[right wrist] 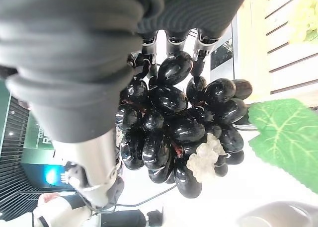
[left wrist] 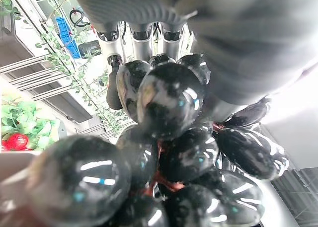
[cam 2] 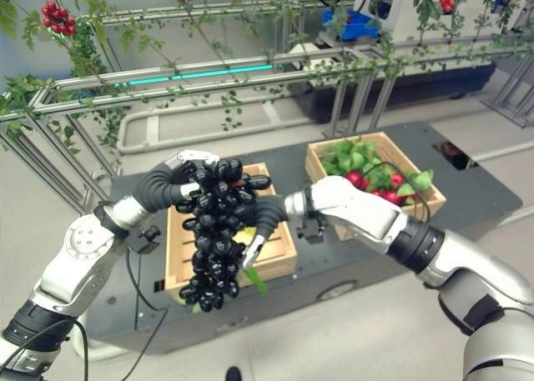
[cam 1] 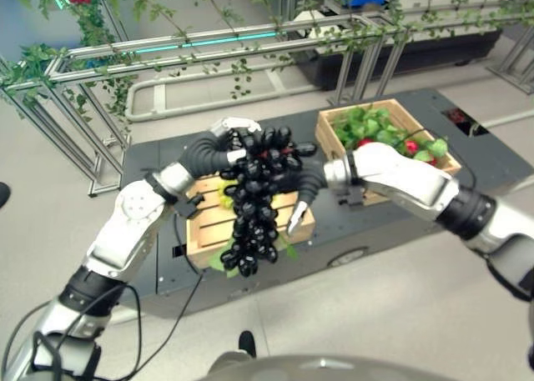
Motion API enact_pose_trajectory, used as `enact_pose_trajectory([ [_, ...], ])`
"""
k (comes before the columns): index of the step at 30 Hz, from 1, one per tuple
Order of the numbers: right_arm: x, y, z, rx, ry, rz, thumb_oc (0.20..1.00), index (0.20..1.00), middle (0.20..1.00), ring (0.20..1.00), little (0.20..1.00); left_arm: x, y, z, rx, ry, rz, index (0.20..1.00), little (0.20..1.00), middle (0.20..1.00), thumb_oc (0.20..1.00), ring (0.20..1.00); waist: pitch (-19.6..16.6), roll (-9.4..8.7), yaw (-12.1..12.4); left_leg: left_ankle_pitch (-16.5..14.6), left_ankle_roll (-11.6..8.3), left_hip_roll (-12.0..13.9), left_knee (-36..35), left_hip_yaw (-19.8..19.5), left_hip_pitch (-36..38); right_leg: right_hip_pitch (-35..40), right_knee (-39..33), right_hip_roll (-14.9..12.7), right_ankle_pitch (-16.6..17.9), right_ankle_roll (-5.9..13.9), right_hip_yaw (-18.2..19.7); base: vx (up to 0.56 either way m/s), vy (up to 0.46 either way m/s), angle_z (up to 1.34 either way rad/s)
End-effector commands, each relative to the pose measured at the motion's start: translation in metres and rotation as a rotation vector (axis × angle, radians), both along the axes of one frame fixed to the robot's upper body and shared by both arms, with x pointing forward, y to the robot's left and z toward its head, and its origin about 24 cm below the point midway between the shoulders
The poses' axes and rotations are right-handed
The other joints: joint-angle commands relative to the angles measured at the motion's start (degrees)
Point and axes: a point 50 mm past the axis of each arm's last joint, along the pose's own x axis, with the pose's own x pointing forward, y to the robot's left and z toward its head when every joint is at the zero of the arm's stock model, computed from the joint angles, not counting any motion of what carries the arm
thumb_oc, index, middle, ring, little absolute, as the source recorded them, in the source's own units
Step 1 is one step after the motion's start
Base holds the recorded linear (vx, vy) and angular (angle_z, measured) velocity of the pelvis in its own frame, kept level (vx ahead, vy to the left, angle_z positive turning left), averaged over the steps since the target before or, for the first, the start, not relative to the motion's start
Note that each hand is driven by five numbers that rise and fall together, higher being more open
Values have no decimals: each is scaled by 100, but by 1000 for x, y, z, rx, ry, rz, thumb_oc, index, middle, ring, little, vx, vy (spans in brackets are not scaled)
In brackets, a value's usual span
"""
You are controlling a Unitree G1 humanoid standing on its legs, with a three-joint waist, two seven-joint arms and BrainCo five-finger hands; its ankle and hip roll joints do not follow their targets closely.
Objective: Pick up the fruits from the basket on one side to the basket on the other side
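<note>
The left hand (cam 2: pixel 185 174) grips the top of the black grape bunch (cam 2: pixel 215 235), with its fingers curled over the upper berries. The right hand (cam 2: pixel 260 218) reaches for the same bunch from the opposite side, fingers still open and one finger pointing downward. The bunch hangs clear in the air, above the near edge of the slatted wooden crate (cam 2: pixel 279 260) on the robot's left. A green leaf (right wrist: pixel 285 137) hangs at that crate's front edge. The second crate (cam 2: pixel 334 152), holding red fruits (cam 2: pixel 357 179) among green leaves, stands well apart to the right on the dark counter (cam 2: pixel 476 193).

Step in hand, by judgement: lift complete, transfer about to start. The next move calls for closing the right hand on the bunch, then opening the left hand to hand it over.
</note>
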Motion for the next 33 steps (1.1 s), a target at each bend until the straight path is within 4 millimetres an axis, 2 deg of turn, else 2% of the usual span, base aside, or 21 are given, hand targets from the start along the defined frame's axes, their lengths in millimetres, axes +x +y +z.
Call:
enact_pose_trajectory([
  [1,-15,21,33,173,-3,142,1000,1000,1000,1000,1000,5,1,29,-27,-150,19,200,200,200,200,200,-127,-267,74,-705,-279,-183,42,87,507,-451,-124,10,487,218,152,0,0,0],
  [10,-15,26,26,284,111,120,1000,1000,1000,1000,1000,3,2,29,-74,-167,38,200,200,200,200,200,-135,-273,61,-715,-278,-185,42,96,514,-447,-125,29,471,198,170,0,0,0],
  [15,-15,29,11,324,220,93,1000,1000,1000,1000,1000,2,-1,31,-80,-182,26,200,200,200,200,200,-126,-283,83,-719,-275,-170,42,87,511,-424,-127,41,451,182,150,0,0,0],
  [17,-19,36,0,363,334,99,1000,1000,1000,1000,1000,2,-2,34,-80,-194,26,200,200,200,200,200,-114,-282,80,-721,-276,-160,41,82,510,-426,-123,46,441,172,153,0,0,0],
  [22,-24,47,-9,433,429,95,1000,1000,1000,1000,1000,3,0,35,-73,-209,52,200,200,200,200,200,-100,-287,95,-726,-278,-151,41,78,516,-432,-114,52,426,160,153,0,0,0],
  [24,-27,52,-18,470,504,78,1000,1000,1000,1000,1000,3,-1,35,-71,-217,58,200,200,200,200,200,-88,-292,110,-731,-276,-148,41,77,516,-433,-112,55,421,157,153,0,0,0],
  [33,-44,69,-23,575,614,129,1000,1000,1000,1000,1000,3,-3,34,-95,-228,72,200,200,200,200,200,-79,-321,132,-744,-277,-140,42,70,504,-438,-110,71,411,148,140,0,0,0],
])
